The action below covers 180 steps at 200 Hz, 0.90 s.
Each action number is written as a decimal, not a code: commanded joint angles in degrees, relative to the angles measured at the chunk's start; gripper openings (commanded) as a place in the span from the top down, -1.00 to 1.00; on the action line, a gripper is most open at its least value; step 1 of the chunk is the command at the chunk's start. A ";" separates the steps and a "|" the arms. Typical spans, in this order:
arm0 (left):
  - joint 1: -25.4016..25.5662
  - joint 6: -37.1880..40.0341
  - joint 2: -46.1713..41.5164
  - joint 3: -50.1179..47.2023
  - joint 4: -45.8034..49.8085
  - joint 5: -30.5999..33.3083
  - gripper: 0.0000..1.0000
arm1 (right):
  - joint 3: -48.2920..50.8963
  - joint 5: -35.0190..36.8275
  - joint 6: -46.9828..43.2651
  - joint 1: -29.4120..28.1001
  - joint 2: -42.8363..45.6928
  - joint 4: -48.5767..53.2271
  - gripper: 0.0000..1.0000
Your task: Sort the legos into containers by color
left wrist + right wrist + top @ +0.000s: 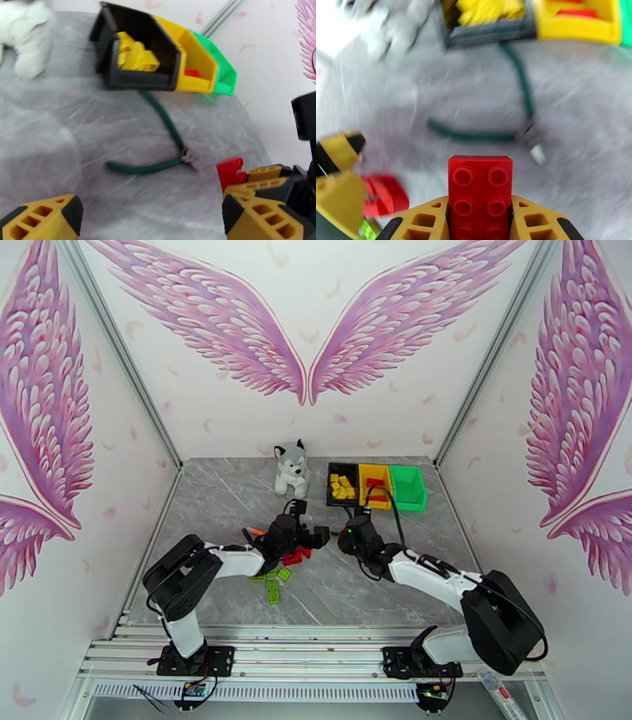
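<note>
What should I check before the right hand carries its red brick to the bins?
1. Right hand shut on red brick: ok.
2. Yellow bin, already holding red bricks, open as target: ok.
3. Clearance over pliers lying along the way: cannot tell.
4. Left hand open and empty: ok.
5. Gap between the two hands, close together: cannot tell.

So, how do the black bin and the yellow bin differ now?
The black bin holds yellow legos; the yellow bin holds red legos. The black bin ends the row; the yellow bin sits in its middle. Both are open-topped.
</note>
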State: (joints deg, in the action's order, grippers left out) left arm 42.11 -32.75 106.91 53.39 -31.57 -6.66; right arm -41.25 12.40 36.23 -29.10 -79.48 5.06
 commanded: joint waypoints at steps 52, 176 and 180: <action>1.13 4.26 12.38 26.89 7.06 -4.83 -0.97 | -14.63 -2.22 -3.36 13.81 -9.03 -0.59 0.40; 0.41 12.22 -3.38 9.94 8.30 11.19 -0.98 | -48.97 -0.11 -6.80 20.67 -31.21 13.13 -0.40; 0.27 12.35 -4.17 8.81 8.28 11.79 -0.98 | -49.01 -0.10 -6.85 20.68 -31.23 13.20 -0.44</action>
State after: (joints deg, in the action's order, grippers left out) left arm 42.74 -22.39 108.84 67.33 -22.68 -0.19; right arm -87.39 10.81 30.94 -8.88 -109.23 13.63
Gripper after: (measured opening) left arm 0.988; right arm 0.666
